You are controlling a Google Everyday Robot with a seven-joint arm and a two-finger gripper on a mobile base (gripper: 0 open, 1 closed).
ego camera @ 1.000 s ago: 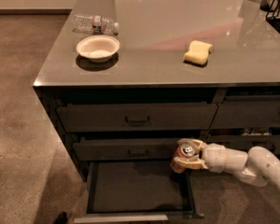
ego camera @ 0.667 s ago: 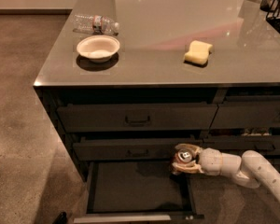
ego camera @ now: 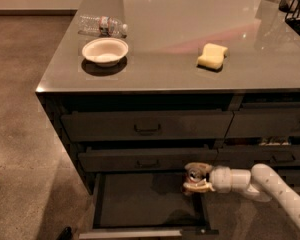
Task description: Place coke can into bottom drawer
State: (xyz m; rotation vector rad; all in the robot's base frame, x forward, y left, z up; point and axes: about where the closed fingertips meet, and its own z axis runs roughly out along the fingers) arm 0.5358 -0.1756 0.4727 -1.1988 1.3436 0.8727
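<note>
The bottom drawer [ego camera: 140,204] is pulled open below the two upper drawers, its dark inner floor showing and its lighter front edge [ego camera: 140,232] at the bottom of the view. My gripper [ego camera: 195,178] comes in from the right on the white arm and is shut on the coke can [ego camera: 194,174], whose silver top faces the camera. The can hangs over the drawer's right rear corner, well above the floor and in front of the middle drawer [ego camera: 145,159].
On the grey countertop [ego camera: 190,69] stand a white bowl [ego camera: 105,51], a clear water bottle [ego camera: 101,25] lying on its side, and a yellow sponge [ego camera: 212,56]. A dark rack [ego camera: 297,4] is at the far right. Brown floor lies to the left.
The gripper with the can has moved down a little and slightly left, closer over the open drawer's right rear part. The drawer and countertop things have not moved.
</note>
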